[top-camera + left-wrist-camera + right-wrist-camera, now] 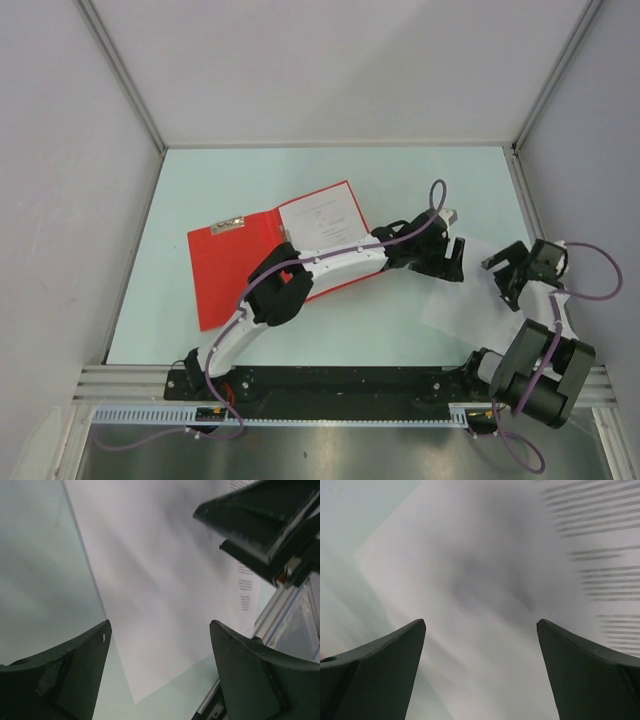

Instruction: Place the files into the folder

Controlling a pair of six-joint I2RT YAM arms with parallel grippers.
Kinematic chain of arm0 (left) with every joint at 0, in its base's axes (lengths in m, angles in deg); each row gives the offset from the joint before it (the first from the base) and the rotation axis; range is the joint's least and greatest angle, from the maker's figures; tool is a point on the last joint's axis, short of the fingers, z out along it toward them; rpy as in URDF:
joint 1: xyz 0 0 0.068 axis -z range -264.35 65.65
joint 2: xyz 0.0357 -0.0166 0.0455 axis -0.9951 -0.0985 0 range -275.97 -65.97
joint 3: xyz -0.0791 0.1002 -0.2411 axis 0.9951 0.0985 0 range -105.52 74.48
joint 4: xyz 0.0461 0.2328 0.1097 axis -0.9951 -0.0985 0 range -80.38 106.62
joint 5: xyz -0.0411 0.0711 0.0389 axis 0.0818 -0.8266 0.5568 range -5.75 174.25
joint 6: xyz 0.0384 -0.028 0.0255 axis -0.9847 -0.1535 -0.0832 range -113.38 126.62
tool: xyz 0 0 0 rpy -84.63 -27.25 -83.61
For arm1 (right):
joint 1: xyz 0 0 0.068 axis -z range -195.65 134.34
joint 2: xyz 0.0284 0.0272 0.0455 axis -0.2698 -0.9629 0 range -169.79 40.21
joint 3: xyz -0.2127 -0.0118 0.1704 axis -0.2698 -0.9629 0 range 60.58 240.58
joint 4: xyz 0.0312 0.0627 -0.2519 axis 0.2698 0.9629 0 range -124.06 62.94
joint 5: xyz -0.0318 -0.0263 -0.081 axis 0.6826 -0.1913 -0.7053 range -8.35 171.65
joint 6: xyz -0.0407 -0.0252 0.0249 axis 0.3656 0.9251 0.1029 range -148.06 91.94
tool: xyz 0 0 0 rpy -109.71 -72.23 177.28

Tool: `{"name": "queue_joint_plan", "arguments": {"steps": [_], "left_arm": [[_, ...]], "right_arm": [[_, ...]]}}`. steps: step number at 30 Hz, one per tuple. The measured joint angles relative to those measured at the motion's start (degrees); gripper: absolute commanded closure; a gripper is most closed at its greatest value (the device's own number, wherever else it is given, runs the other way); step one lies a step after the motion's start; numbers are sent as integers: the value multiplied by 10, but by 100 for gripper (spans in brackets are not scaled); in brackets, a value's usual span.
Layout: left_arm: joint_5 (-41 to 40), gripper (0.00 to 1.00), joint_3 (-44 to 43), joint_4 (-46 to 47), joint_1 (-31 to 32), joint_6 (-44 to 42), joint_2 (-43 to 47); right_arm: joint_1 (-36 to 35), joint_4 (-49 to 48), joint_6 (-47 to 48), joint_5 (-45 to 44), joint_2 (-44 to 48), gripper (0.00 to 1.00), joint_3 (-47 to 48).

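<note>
On the pale green table (200,180), boxed in by plain grey walls (60,150) with a metal rail (130,382) along the near edge, the red folder (235,275) lies open left of centre. A metal clip (229,227) sits at its far edge. One printed sheet (322,218) rests on the folder's right half. A second, loose sheet (460,315) lies flat on the table to the right, apart from the folder. My left arm reaches across the folder's near right corner. My left hand (452,262) hangs over the loose sheet's left part, fingers spread wide and gripping nothing. My right hand (505,280) hovers just beside it on the right, over the same sheet, fingers slightly farther apart and empty. From each wrist I see white paper between my fingertips, with lines of fine text toward its right side.
</note>
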Motion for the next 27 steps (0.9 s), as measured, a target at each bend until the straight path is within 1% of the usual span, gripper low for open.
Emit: {"name": "queue_joint_plan", "arguments": {"steps": [4,7,13,17,22,27], "left_arm": [[19,13,-12,4,16,0,-6],[27,13,-26,7,25,0,-17],[14,15,-37,4,32,13,-37],[5,16,-37,-5,21,39,-49],[10,16,-17,5,1,66,-54],[14,16,-11,17,-8,76,-54]], "right_arm": [[103,13,16,-32,5,0,3],[137,23,30,-47,-3,0,3],[130,25,45,-49,-22,0,6],[102,21,52,-68,-28,0,8],[67,10,55,-84,-44,1,14],[47,-5,52,-65,-46,1,14]]}}
